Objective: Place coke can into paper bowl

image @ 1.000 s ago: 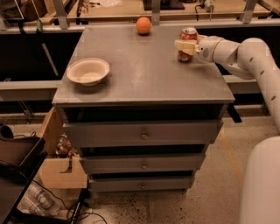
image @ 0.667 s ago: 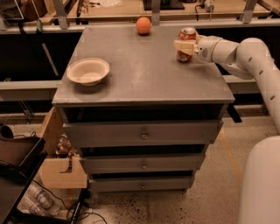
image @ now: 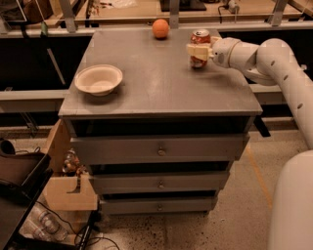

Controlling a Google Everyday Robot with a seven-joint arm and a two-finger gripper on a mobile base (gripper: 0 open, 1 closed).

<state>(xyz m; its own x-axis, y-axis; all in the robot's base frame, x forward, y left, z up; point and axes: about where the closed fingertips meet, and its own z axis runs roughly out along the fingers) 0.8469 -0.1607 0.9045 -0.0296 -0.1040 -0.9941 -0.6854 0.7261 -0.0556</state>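
The coke can (image: pixel 200 38), red with a silver top, is upright near the far right of the grey cabinet top (image: pixel 161 83). My gripper (image: pixel 197 50) reaches in from the right and is shut on the can, its pale fingers (image: pixel 194 50) across the can's middle. I cannot tell whether the can touches the surface or hangs just above it. The paper bowl (image: pixel 98 79), shallow and off-white, sits empty near the left edge of the top, well to the left of the can.
An orange ball (image: pixel 160 28) lies at the far edge, left of the can. The cabinet has drawers (image: pixel 159 149) below. A wooden box (image: pixel 68 188) and clutter stand on the floor at the left. A bench (image: pixel 146 10) runs behind.
My gripper and the coke can have moved together a little to the left. The bowl and the ball have not moved.
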